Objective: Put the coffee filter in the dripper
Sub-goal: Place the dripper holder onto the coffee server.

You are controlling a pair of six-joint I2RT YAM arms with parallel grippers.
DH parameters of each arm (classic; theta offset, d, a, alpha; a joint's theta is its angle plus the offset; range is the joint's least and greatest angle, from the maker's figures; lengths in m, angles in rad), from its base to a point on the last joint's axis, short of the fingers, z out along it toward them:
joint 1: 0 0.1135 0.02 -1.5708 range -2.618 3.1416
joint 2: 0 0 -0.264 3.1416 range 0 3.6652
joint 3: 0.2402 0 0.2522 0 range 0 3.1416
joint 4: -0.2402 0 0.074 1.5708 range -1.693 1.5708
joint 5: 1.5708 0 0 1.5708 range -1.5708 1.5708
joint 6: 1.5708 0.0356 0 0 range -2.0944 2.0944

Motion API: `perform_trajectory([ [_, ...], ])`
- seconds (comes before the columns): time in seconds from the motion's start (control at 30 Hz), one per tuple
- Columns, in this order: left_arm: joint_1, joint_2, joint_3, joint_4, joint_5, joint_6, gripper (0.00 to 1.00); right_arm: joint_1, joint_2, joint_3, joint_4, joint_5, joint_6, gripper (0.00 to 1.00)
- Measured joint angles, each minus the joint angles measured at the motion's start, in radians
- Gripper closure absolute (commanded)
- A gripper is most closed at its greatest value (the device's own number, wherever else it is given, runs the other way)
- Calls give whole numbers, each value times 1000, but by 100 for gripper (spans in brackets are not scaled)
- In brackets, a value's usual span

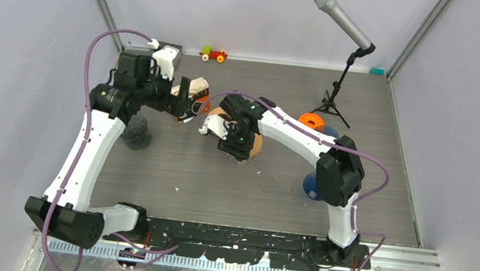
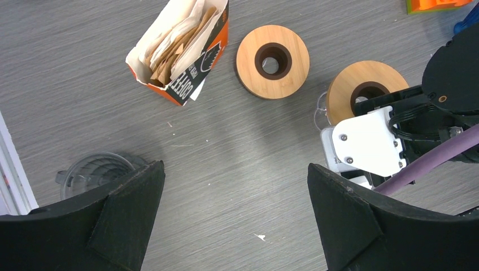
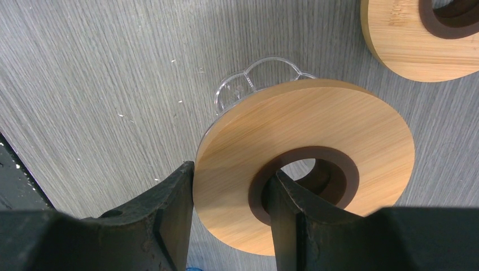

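Left wrist view looks down on the brown and white paper coffee filters (image 2: 169, 42), fanned out of the torn mouth of an orange-and-black cardboard box (image 2: 195, 73) that lies on its side in the far part of the grey counter (image 2: 237, 141), left of its middle. Being thin paper, they should be almost weightless, limp and easy to crease or tear, and several may cling together. The exposed top edge of one sheet at the box mouth looks the best place to pinch. The left gripper (image 2: 234, 175) hangs with its jaws spread wide and empty, the box ahead of it and well apart from both fingers. The clear dripper with a round bamboo collar (image 3: 305, 124) stands near the middle of the counter. The right gripper (image 3: 231, 189) is clamped on that collar, one finger outside the rim and the other down the dark centre hole. A second bamboo ring (image 2: 273, 61) lies between box and dripper. A clear ribbed plastic cone (image 2: 93, 172) shows partly behind one left finger.
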Motion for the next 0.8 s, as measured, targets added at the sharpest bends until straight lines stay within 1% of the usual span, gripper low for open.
perform_trajectory([
  [0.13, 0, 0, 0, 0, 0, 0, 0, 0, 0, 0, 2, -2, 6, 47],
  [0.3, 0, 0, 0, 0, 0, 0, 0, 0, 0, 0, 7, -6, 23, 42],
  [0.57, 0, 0, 0, 0, 0, 0, 0, 0, 0, 0, 13, -11, 45, 36],
  [0.67, 0, 0, 0, 0, 0, 0, 0, 0, 0, 0, 13, -10, 54, 31],
  [0.73, 0, 0, 0, 0, 0, 0, 0, 0, 0, 0, 13, -8, 61, 24],
  [0.8, 0, 0, 0, 0, 0, 1, 0, 0, -5, 0, 13, -3, 71, 20],
])
